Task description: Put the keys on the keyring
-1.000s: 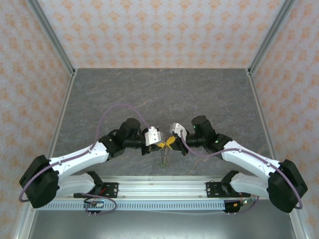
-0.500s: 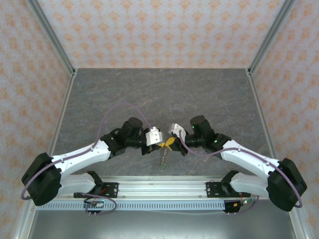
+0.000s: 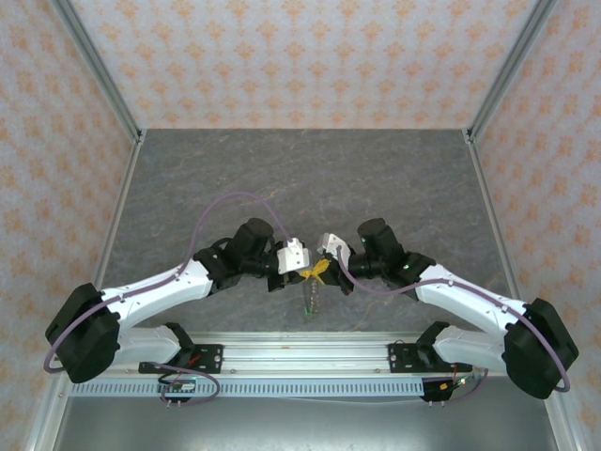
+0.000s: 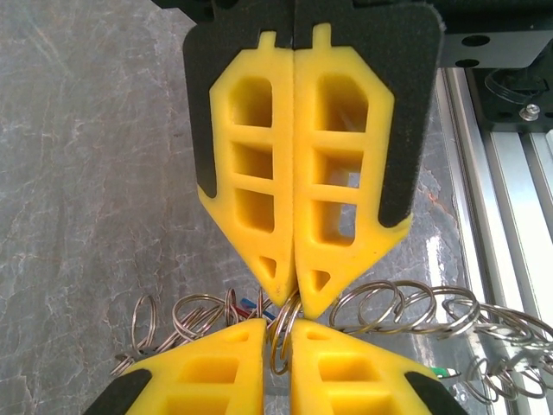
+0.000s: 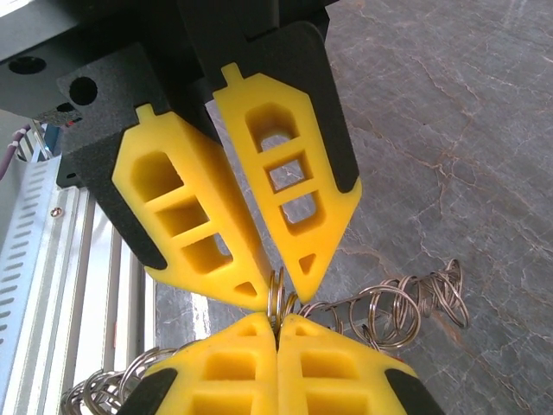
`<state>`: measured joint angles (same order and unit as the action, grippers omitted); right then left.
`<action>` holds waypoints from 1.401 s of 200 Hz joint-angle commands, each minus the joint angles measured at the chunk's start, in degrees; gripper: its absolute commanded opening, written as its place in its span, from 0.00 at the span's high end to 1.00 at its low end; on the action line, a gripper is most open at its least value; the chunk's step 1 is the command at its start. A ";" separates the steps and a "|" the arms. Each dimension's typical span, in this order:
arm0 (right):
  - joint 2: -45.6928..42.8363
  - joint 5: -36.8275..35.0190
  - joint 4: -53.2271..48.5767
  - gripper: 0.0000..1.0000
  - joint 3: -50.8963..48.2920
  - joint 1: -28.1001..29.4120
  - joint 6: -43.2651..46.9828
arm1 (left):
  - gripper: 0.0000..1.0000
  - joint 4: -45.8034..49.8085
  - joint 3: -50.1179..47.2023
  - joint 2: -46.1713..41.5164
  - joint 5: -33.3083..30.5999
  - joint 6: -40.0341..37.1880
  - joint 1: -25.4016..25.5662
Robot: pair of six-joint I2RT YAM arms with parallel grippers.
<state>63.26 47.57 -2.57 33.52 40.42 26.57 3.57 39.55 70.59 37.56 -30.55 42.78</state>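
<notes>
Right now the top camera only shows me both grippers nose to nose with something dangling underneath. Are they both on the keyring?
Observer: On the left wrist camera, the left gripper is slightly open, its tips around one wire loop of the keyring.
Operator: And the right one?
Observer: On the right wrist camera, the right gripper has its tips closed on what looks like that same loop, directly opposite the left.
Operator: What's the dangling part?
Observer: It's the rest of the keyring. The left wrist camera shows linked wire loops trailing away on both sides of the pinch.
</notes>
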 commanded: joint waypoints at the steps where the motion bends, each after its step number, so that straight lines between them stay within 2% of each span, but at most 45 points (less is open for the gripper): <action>1: -1.35 1.12 4.06 1.00 1.26 0.53 0.15 | 0.87 3.34 1.74 0.81 1.32 -1.96 0.41; 20: -1.39 0.26 4.40 1.00 1.16 0.54 -0.08 | 0.88 4.68 2.11 0.83 0.99 -2.74 0.46; 39: -1.48 0.00 4.61 1.00 0.87 0.53 -0.09 | 1.00 5.15 2.12 0.40 0.59 -3.11 0.46; 73: -2.33 -0.81 5.28 1.00 -0.43 0.54 -0.51 | 1.00 3.40 1.04 -0.67 0.10 -2.61 0.46; 92: -2.80 -2.47 4.27 0.91 -2.05 0.41 -0.18 | 1.00 0.46 -0.30 -1.75 0.41 -1.35 0.45; 137: -2.38 -0.77 6.79 0.86 -5.25 -0.01 -1.94 | 1.00 -4.98 -2.72 -3.70 2.27 1.12 0.37; 165: -2.51 -2.65 7.75 0.85 -6.23 -0.23 -1.70 | 1.00 -7.88 -3.77 -4.15 2.95 2.65 0.46; 185: -2.70 -3.57 7.99 0.85 -6.31 -0.54 -1.64 | 1.00 -8.21 -3.87 -4.23 2.96 2.85 0.39; 196: -3.09 -4.78 8.45 0.80 -6.45 -0.78 -1.92 | 1.00 -8.17 -3.87 -4.24 2.70 2.86 0.42; 221: -5.43 -5.48 7.14 0.78 -6.21 -1.39 -1.95 | 1.00 -7.38 -3.87 -4.40 1.55 2.34 0.45; 249: -8.66 -6.26 4.05 0.78 -5.28 -1.44 -1.45 | 1.00 -5.99 -3.87 -4.67 0.43 1.20 0.46; 280: -9.43 -6.92 1.23 0.84 -4.04 -1.53 0.79 | 1.00 -6.10 -4.22 -4.90 0.72 0.83 0.46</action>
<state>54.61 42.02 1.74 27.86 39.16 25.47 -1.04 35.86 67.75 38.33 -28.58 43.13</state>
